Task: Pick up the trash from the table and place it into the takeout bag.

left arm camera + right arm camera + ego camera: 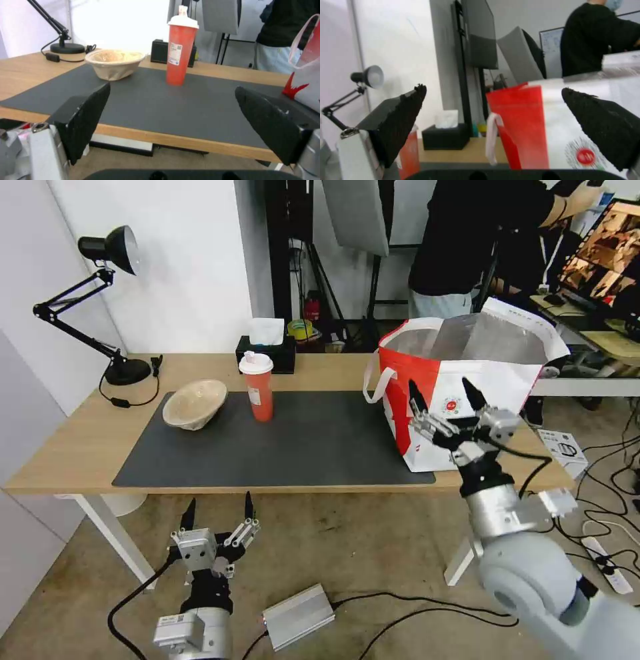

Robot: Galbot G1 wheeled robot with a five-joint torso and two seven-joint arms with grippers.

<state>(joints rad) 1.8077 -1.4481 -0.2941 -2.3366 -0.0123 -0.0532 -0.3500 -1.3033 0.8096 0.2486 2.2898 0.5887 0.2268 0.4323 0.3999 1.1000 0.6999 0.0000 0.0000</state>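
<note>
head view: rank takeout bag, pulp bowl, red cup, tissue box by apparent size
1. takeout bag
2. pulp bowl
3. red cup and tissue box: look alike; the box sits farther back, so no ranking.

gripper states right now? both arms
Left end effector: open, empty, below the table edge.
Right end effector: open, empty, raised in front of the takeout bag.

**Bystanders on and around the desk**

You have a black desk lamp (107, 300) at the far left corner, a black tissue box (267, 352) at the far edge, and a silver power brick (298, 617) on the near floor, cables trailing right.
</note>
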